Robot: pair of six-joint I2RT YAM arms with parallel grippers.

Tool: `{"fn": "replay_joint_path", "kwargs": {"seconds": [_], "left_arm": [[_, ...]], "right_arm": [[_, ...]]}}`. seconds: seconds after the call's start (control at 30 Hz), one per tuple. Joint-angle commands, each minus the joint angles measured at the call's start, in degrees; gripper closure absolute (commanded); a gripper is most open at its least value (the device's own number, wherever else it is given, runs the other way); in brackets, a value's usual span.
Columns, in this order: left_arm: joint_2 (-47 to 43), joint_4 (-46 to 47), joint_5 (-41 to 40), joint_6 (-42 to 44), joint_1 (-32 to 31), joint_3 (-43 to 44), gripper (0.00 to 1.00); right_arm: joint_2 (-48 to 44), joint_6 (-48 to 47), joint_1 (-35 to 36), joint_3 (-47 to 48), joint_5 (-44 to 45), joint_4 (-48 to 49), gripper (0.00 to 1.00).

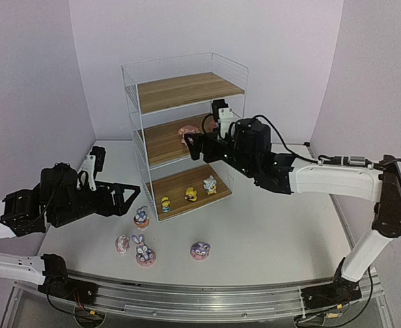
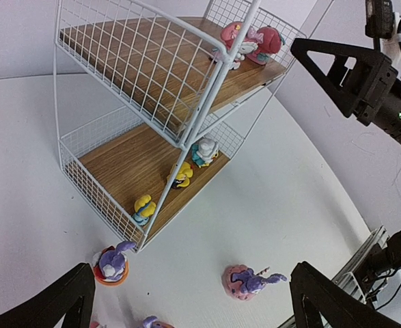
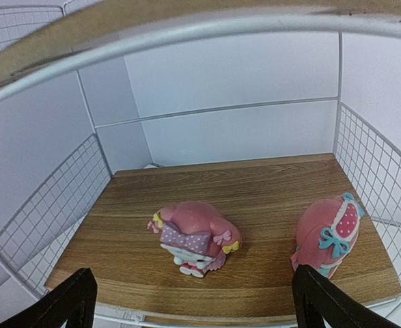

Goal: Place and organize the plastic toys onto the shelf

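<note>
Right jaws stand wide and empty; a pink bow figurine (image 3: 195, 240) sits just ahead between them on the middle board of the shelf (image 1: 186, 92). Pulling out crooked could topple it. Left jaws are wide and empty, with a bunny figurine (image 2: 113, 263) just ahead on the worktop (image 1: 275, 225).

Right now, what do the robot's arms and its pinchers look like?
Both arms are smooth white tubes joined by chunky black joints: see the right arm and the left arm. Thin black cables loop along them. The left gripper and the right gripper are mostly black, each with two flat fingers shaped like pointy triangles.
</note>
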Motion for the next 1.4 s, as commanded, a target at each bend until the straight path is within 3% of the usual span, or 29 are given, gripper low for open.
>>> {"fn": "replay_joint_path", "kwargs": {"seconds": [0.0, 0.27, 0.63, 0.9, 1.03, 1.2, 1.37], "left_arm": [[-1.4, 1.5, 0.4, -0.1, -0.2, -0.1, 0.00], [-3.9, -1.2, 0.4, -2.1, -0.2, -1.0, 0.00], [-3.6, -2.9, 1.8, -4.8, -0.2, -2.4, 0.00], [-3.4, -3.3, 1.8, -9.4, -0.2, -5.3, 0.00], [-4.4, -3.8, 1.5, -12.2, -0.2, -7.1, 0.00], [-5.8, -10.6, -2.2, -20.6, -0.2, -8.6, 0.00], [-2.3, -34.8, -5.2, -44.4, -0.2, -4.3, 0.01]], "right_arm": [[-7.3, 4.8, -0.2, 0.4, -7.7, -12.6, 0.02], [-19.4, 11.3, -0.2, -3.1, -13.7, -26.6, 0.02], [-26.7, 9.8, -0.2, -10.6, -23.1, -37.9, 0.02], [-22.5, 19.0, 0.1, -16.0, -26.6, -39.5, 0.07], [-15.8, 19.8, 4.5, -14.8, -24.7, -39.6, 0.08], [-6.1, 19.5, 9.1, -9.8, -21.3, -39.4, 0.08], [-2.7, 20.7, 10.2, -7.6, -17.7, -39.3, 0.07]]}}
